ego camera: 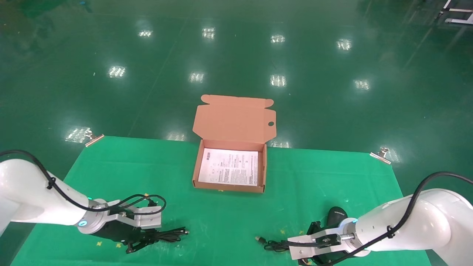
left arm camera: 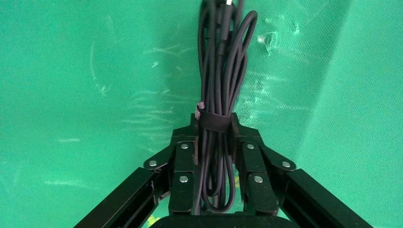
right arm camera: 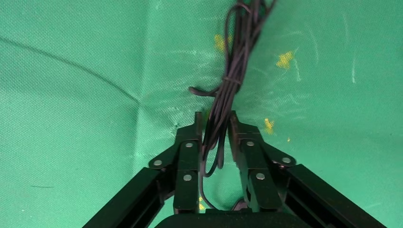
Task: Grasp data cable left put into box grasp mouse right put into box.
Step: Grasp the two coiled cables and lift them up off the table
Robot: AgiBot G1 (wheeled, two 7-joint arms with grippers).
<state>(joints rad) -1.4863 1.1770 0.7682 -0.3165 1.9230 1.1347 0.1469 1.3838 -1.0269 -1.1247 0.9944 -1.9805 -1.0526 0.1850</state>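
Print on box (ego camera: 196,167) sheet (ego camera: 229,166) too small; nothing legible.

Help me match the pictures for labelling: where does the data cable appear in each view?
Head view: data cable low left, at the left gripper.
Left wrist view: bundle between the fingers.
Right wrist view: not shown.
Shared landmark: green cloth.

Box (ego camera: 229,186) sitting at table (ego camera: 111,173) centre, lid lying back toward 12 o'clock. Data cable (ego camera: 168,234) lying at 7 o'clock from it, left gripper (ego camera: 138,240) closing around it. Mouse (ego camera: 337,214) sitting at 5 o'clock, its cord (ego camera: 275,244) trailing toward 9, lying between right gripper (ego camera: 314,258) fingers.
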